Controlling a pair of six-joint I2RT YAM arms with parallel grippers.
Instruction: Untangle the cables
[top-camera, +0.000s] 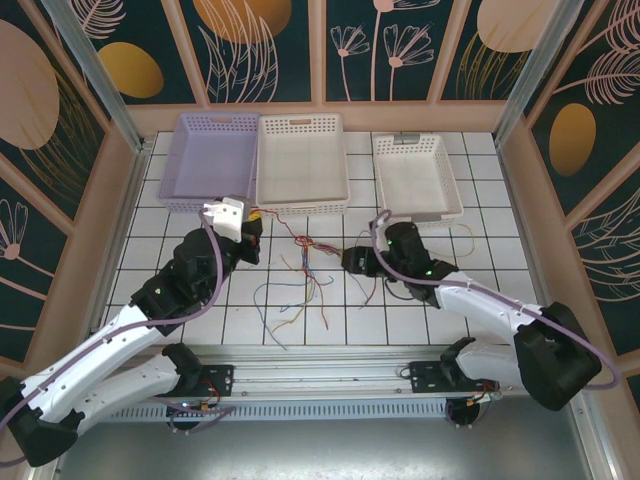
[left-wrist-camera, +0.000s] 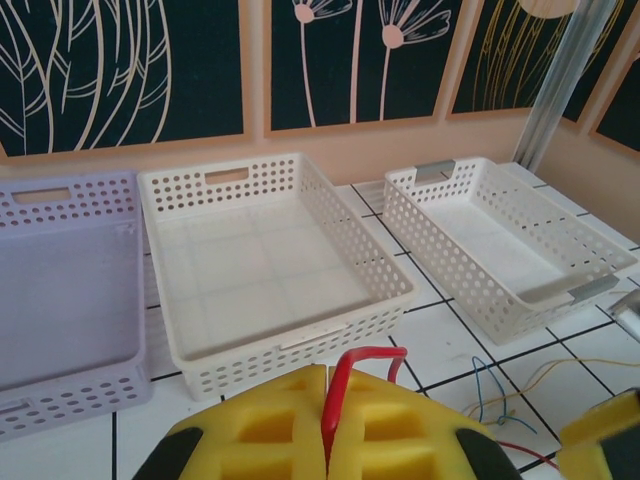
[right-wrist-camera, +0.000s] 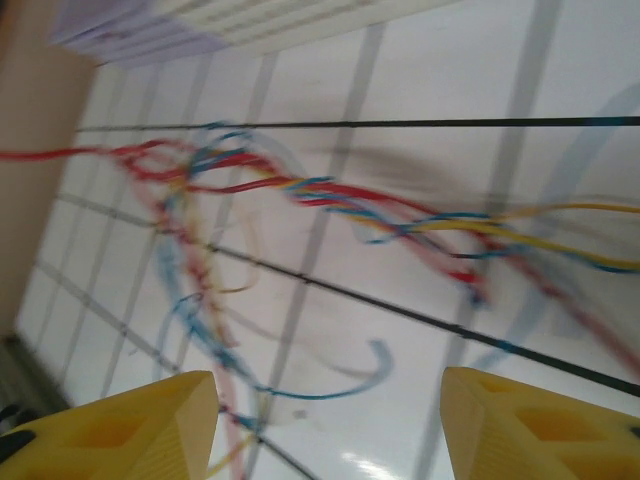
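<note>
Cables (top-camera: 300, 270) lie loosely tangled on the tiled table (top-camera: 500, 245) just before the white basket (top-camera: 303, 206), between the arms; the left gripper (left-wrist-camera: 326, 400) pinches a red cable (left-wrist-camera: 365, 351), probably to draw that strand clear, while the right gripper (right-wrist-camera: 330, 420) hangs spread and empty over the knot.

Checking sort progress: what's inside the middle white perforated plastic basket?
Nothing in the middle white perforated plastic basket: its floor shows bare in the left wrist view. The strip behind its near wall is covered.
</note>
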